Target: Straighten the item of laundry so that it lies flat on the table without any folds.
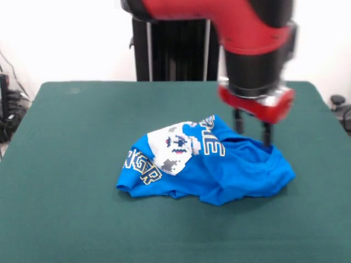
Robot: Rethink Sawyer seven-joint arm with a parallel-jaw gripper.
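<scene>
Shirt: the blue T-shirt (205, 164) lies bunched in a heap near the middle of the table (66, 181), print side partly up, lettering wrapped over creases.

Folds: a ridge runs across the top, and the edge nearest the camera is rolled under. Far from flat.

Claw: the claw (253, 131) hangs from the red and black arm (252, 49) over the heap's far edge, toward the picture's right. Two dark fingers (267, 134) stand a little apart with a gap between them. I see no fabric pinched between them (the tips show in front of the blue cloth, but their height can't be judged from this view, so contact is uncertain).

Risk, thick grab: going down and closing here would likely take several layers at once, and the pull would drag the whole bundle instead of opening it.

Risk, slide: the shirt looks light. A sideways tug may shift it over the table without undoing any fold.

Risk, tips: pressing lower could snag the table's green cover along with the shirt.

Progress: early, by my reading.
</scene>
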